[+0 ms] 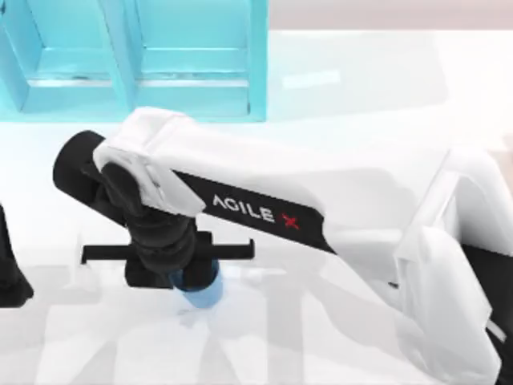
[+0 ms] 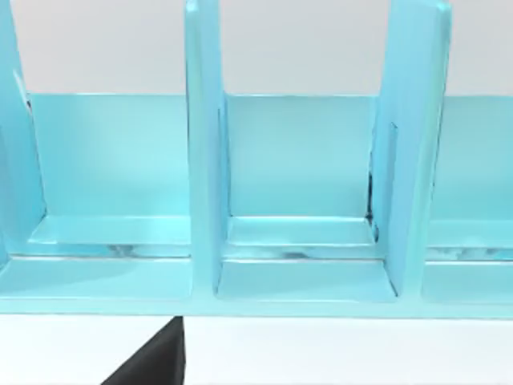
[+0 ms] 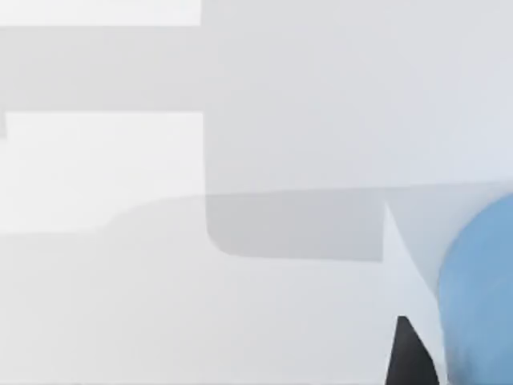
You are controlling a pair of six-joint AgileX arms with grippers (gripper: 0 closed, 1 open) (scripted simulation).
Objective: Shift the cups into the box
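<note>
A bright blue cup [image 1: 200,293] pokes out, tilted, from under my right gripper [image 1: 172,269], which is shut on it at the table's front left. That arm stretches across the table from the right. In the right wrist view the blue cup [image 3: 481,297] fills the edge beside a dark fingertip [image 3: 409,353]. The box [image 1: 136,56] is light blue with upright dividers and stands at the back left, well behind the cup. The left wrist view faces the box's [image 2: 296,241] open compartments. My left arm [image 1: 10,273] is parked at the table's left edge.
The right arm's white body [image 1: 361,216] covers much of the table's middle and right. White tabletop [image 1: 361,72] lies open to the right of the box. A dark wedge [image 2: 152,365] sits low in the left wrist view, in front of the box.
</note>
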